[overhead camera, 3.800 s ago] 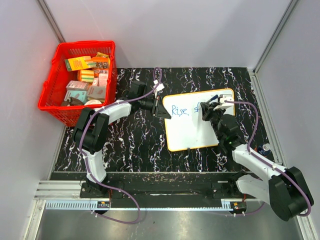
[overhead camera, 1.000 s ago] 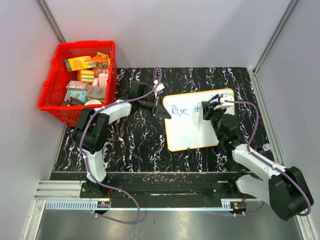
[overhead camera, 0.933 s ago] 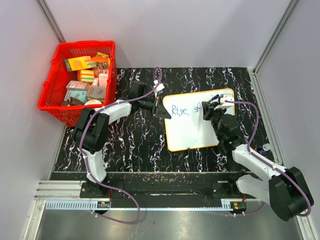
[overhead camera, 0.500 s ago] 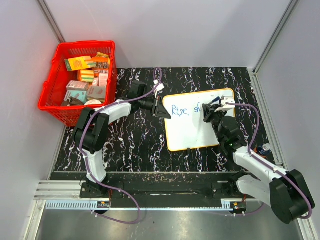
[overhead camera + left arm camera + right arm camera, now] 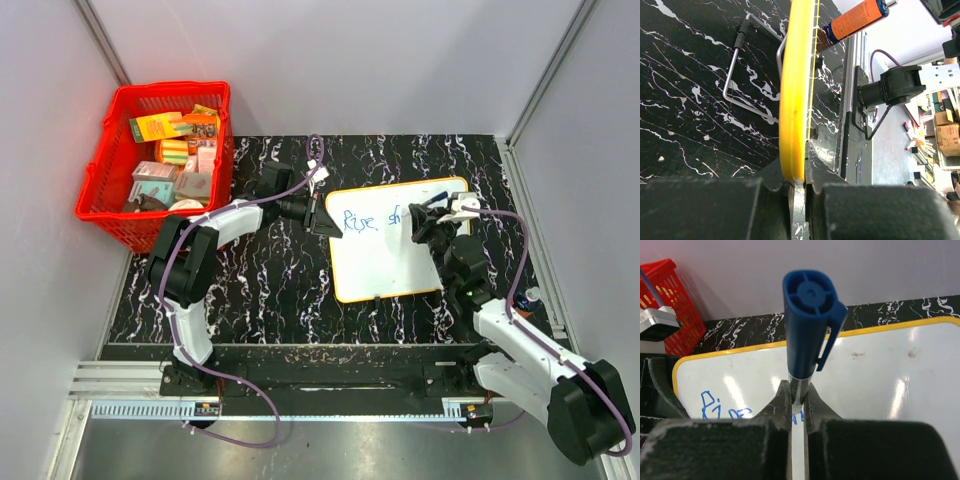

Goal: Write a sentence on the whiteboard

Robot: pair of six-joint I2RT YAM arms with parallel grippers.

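- whiteboard [image 5: 380, 265]: centre-right of top view, propped up at a slant on the black marbled surface [image 5: 260, 290], a bit skewed. Thin, stiff, prob. light, so likely to slide or pivot under pen pressure unless pinned. Glossy face looks slippery; best hold = the yellow rim edge, not the face.
- sentence [image 5: 360, 221]: blue script on board's upper-left part, reads approx. "Rise" + start of a 2nd word. Rest of board blank, so judged early-to-mid task.
- left gripper [image 5: 799, 182]: pinching the yellow rim at board's left edge; in left wrist view the rim runs straight up from between the fingers. Thin rim = small contact, could twist out if pen pushes hard.
- marker [image 5: 807, 325]: blue, cap w/ clip sits on the end facing the camera. Slim rigid barrel, smooth plastic, may rotate or slip in the grip. Tip hidden below the fingers, can't tell if it touches the board.
- right gripper [image 5: 797, 400]: pressed tight on the marker barrel just below the cap; in top view it's over board's upper-right part, right of the writing.
- bent metal wire [image 5: 750, 80]: on the surface just left of the rim in left wrist view. Maybe the board's stand; can't tell if attached.
- orange tube [image 5: 857, 22]: top of left wrist view, beyond the board; prob. a bottle or can.
- red basket [image 5: 160, 165]: upper left of top view, full of small boxes, well apart from board.
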